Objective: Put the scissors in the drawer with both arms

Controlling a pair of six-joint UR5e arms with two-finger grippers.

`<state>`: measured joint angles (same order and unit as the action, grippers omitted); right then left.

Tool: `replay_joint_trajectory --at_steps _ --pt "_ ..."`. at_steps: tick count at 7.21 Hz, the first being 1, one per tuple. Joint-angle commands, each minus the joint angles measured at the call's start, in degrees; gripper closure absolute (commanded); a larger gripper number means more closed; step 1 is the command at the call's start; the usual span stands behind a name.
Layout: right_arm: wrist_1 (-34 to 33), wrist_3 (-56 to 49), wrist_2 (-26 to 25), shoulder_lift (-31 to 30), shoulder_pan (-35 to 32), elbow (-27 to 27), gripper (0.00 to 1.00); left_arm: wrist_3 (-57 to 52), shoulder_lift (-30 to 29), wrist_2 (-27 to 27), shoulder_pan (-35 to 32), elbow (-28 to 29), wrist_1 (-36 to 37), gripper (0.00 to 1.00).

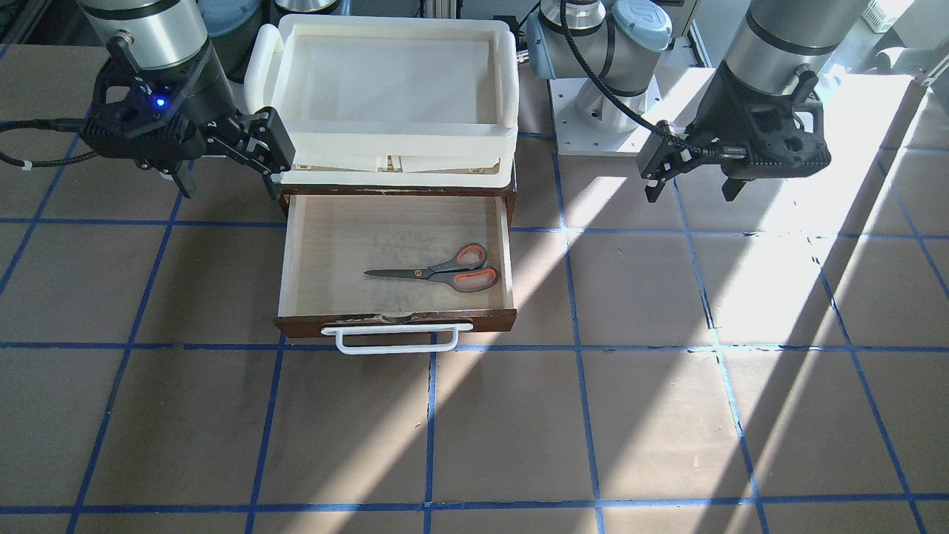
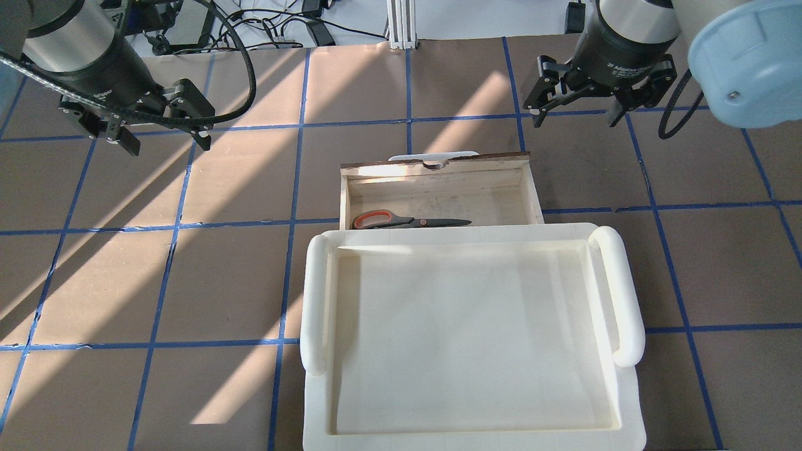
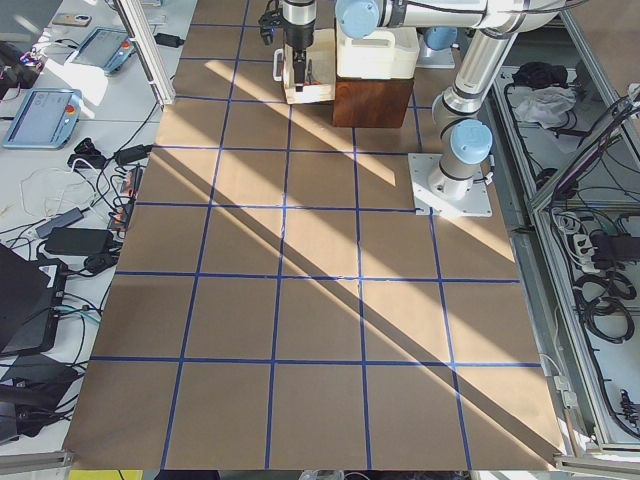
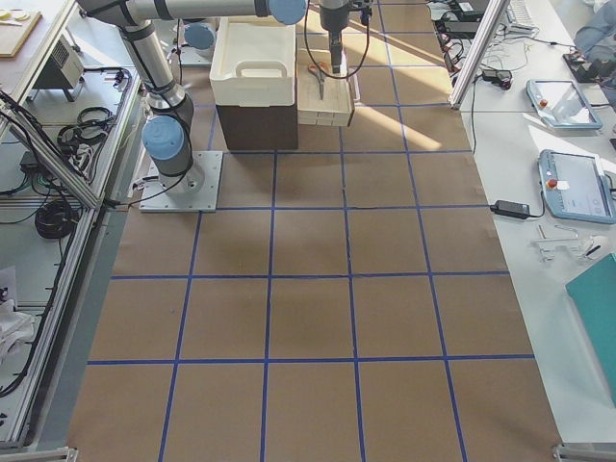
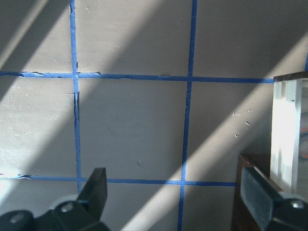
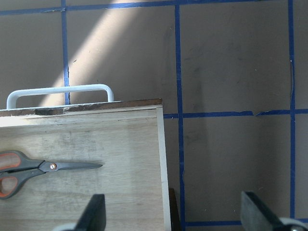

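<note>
The scissors lie flat inside the open drawer, handles toward its side wall. They have grey handles with orange-red linings. They also show in the overhead view and the right wrist view. The drawer has a dark brown front and a white bar handle. My left gripper hangs open and empty above the table, well to the side of the drawer. My right gripper is open and empty beside the drawer's other side.
A cream plastic tray sits on top of the cabinet over the drawer. The table is brown board with a blue tape grid. The left arm's base stands beside the cabinet.
</note>
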<state>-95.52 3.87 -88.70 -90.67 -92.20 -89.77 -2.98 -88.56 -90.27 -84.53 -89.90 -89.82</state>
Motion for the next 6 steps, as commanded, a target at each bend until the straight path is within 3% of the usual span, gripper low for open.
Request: replay_joint_trajectory --at_steps 1,6 --pt "-0.45 -0.09 -0.42 0.23 0.35 0.55 0.0 -0.01 0.06 0.71 -0.02 -0.1 -0.26 0.0" --pt "0.25 -0.09 -0.42 2.69 0.53 4.6 0.0 -0.01 0.49 0.44 -0.02 -0.8 -0.26 0.0"
